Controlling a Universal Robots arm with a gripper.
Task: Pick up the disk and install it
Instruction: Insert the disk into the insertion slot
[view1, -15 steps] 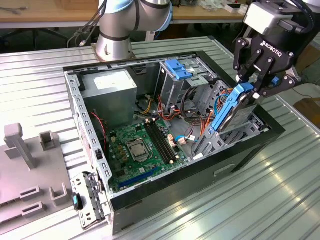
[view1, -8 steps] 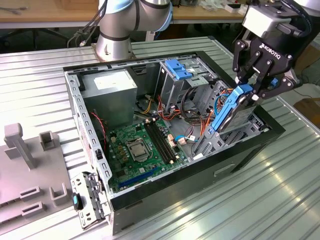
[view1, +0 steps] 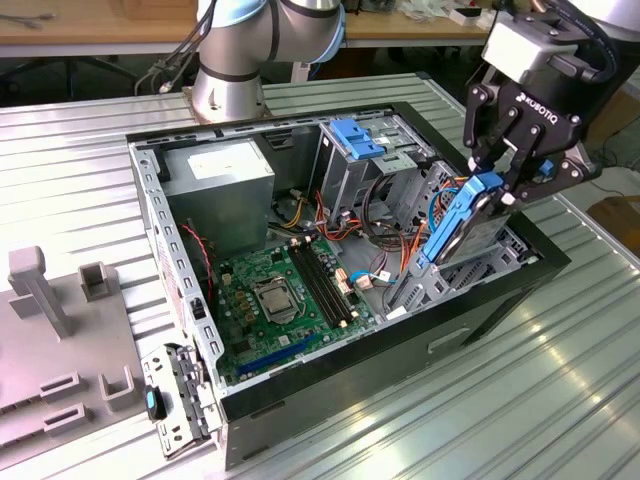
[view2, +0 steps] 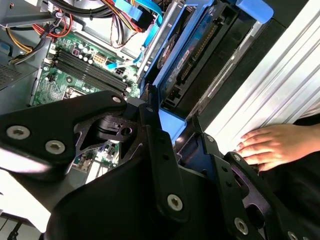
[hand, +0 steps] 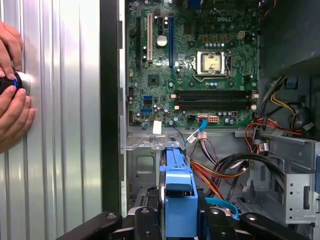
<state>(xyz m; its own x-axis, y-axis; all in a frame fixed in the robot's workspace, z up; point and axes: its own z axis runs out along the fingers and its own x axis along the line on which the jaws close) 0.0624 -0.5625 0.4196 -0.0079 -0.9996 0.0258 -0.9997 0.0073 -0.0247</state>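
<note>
Pinching the disk (view1: 462, 225) by its blue carrier in the gripper (view1: 503, 188), holding it tilted over the drive bay (view1: 432, 292) of the open computer case (view1: 400, 348), lifted but not yet installed.

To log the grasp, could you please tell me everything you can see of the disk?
The disk is a flat grey drive in a bright blue, plastic-looking frame with side rails. It hangs steeply tilted, with its upper end clamped in the gripper and its lower end down among the metal bays at the exterior view's right of the open case. In the second wrist view its dark connector edge shows. Whether its lower end touches a bay cannot be told.
</note>
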